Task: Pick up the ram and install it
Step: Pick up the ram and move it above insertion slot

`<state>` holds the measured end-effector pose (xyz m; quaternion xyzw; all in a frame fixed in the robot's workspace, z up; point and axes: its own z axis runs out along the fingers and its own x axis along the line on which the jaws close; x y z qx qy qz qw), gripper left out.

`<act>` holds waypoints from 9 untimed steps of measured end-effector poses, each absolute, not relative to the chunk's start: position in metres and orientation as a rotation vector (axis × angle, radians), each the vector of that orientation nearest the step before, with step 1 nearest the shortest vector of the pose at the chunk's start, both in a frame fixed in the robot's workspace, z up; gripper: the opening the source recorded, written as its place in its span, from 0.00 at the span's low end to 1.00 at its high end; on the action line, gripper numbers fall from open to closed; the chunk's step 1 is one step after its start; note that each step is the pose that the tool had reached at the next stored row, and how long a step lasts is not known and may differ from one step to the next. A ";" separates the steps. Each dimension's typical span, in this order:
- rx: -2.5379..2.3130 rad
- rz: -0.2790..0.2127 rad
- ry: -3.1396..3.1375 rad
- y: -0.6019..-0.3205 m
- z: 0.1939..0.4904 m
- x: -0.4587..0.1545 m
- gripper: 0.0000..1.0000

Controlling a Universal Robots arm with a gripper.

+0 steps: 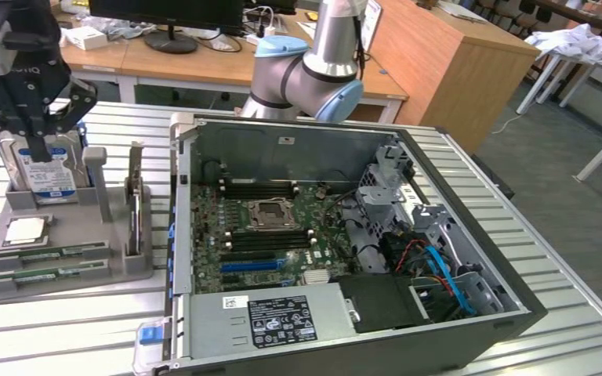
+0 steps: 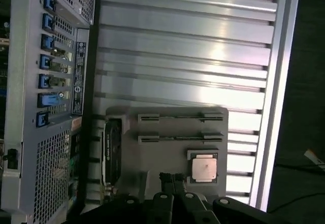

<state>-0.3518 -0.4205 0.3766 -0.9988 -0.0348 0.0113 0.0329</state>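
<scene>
The ram (image 1: 50, 252) is judged light, stiff and thin, but fragile: its chips and contact edge should not be squeezed or scraped, and a bare board gives little friction, so the safest hold looks to be across the 2 flat faces near the middle of the upper long edge, where it would hang level. It is a long, narrow green board with small dark chips and a pale sticker, and seems to stand on its long edge between the end blocks of the grey holder (image 1: 123, 270), at the exterior view's left of the open computer case (image 1: 280, 149). A second stick (image 1: 45, 274) of the same look sits just beside it, parallel, and the square silver processor (image 1: 26, 229) is near. The gripper (image 1: 40, 153) hangs above the holder in front of the upright hard drive (image 1: 59, 182), well apart from the ram, its fingers (image 2: 166, 179) pressed together with nothing visible between them.
</scene>
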 end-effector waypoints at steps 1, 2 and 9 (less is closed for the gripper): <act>-3.074 0.034 -0.079 -0.420 0.377 -0.352 0.10; -3.075 0.033 -0.052 -0.420 0.377 -0.352 0.10; -3.071 0.026 0.144 -0.420 0.376 -0.352 0.10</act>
